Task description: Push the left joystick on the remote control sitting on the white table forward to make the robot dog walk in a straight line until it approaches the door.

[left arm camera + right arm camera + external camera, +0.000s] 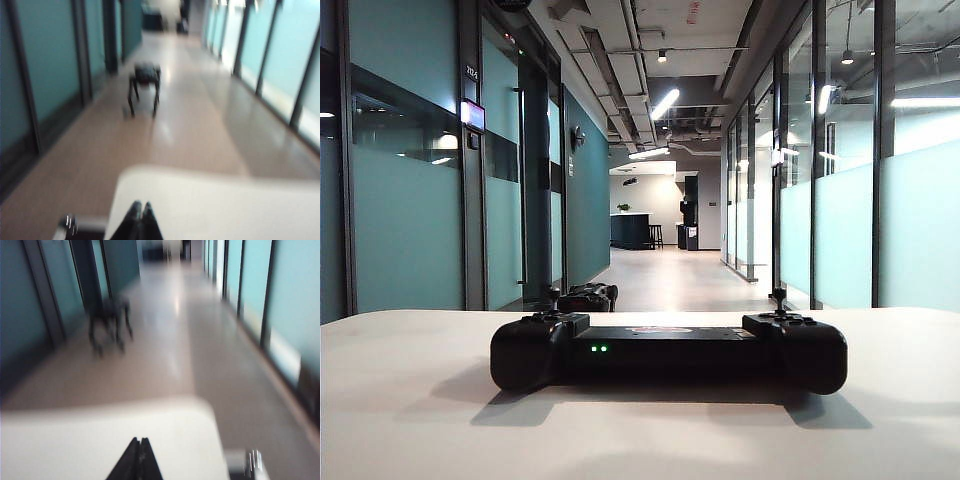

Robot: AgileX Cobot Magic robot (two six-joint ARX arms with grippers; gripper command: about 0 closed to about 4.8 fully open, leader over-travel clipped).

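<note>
1. Nearest the left wrist camera, the left gripper (139, 206) shows its two dark fingertips pressed together, closed on nothing, poised over the near edge of the white table (215, 200).
2. In the right wrist view the right gripper (139, 442) looks the same: tips meeting in a point, closed and empty, above the same pale tabletop.
3. Neither gripper appears in the exterior view, and neither wrist view shows the controller, so both arms seem to sit well back from it.
4. Farther out, the remote control (668, 352) lies flat on the table, two green lights glowing on its middle bar toward its left half.
5. The left joystick (553, 297) stands upright and untouched on that lit half.
6. Beyond the table edge, the robot dog (144, 86) stands on the corridor floor near the dark wall panels, blurred in both wrist views.
7. Judged from this, the task has not begun; the reach toward the stick is the step in hand.
8. The next move calls for the left gripper to come down behind the stick's cap and nudge it straight ahead, without sideways drift.
</note>
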